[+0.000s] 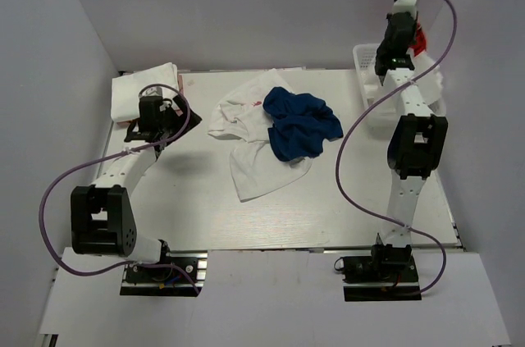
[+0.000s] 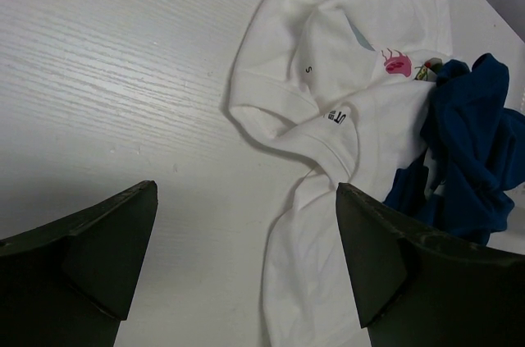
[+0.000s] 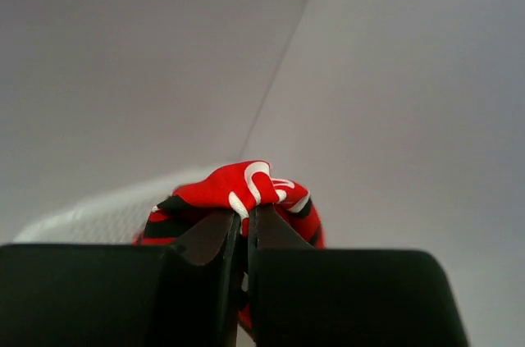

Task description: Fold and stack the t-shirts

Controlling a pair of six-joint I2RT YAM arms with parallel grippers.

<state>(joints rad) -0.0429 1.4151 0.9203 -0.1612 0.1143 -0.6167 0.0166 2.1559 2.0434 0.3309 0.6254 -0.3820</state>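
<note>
While the right gripper is pinching the red-print t-shirt above the basket at two o'clock, the left gripper is hanging wide open near the crumpled white t-shirt at centre, the blue t-shirt lying on its three o'clock side.

A crumpled white tee with a small pink print sprawls mid-table, a bunched blue tee overlapping its right side, a folded white tee lies far left, and a red-print tee is pinched in the right gripper.
</note>
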